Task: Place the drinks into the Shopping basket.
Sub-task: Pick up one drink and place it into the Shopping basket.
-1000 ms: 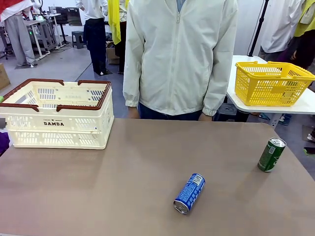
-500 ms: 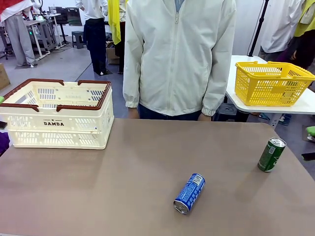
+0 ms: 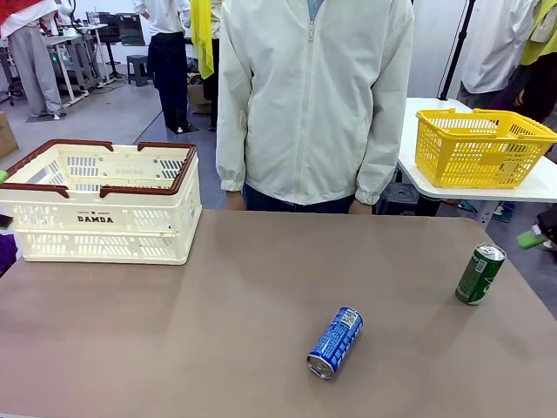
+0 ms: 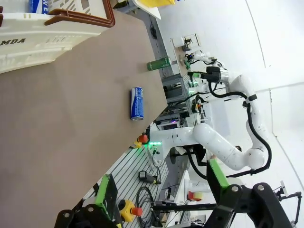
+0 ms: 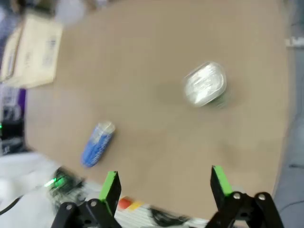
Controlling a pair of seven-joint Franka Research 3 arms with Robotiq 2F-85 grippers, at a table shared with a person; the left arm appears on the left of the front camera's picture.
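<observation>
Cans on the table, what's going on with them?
Neither can is being held right now. A blue can lies on its side near the middle of the table, and a green can stands near the right edge. The right gripper is still well away from the green can, jaws open. The Shopping basket sits at the left, and a person stands behind the table.

The right arm [image 4: 216,142] is white, built of smooth rounded links, with a thin black cable [image 4: 248,113] looping along its outside. The left gripper [image 4: 159,171] is black, with flat bright-green pads [image 4: 216,175] on its two fingers and round pivot pins at the knuckles — the right gripper [image 5: 164,171] is made the same way. The person wears a pale cream zip-front jacket [image 3: 287,104] with gathered elastic cuffs [image 3: 230,182], over dark trousers [image 3: 287,202].
</observation>
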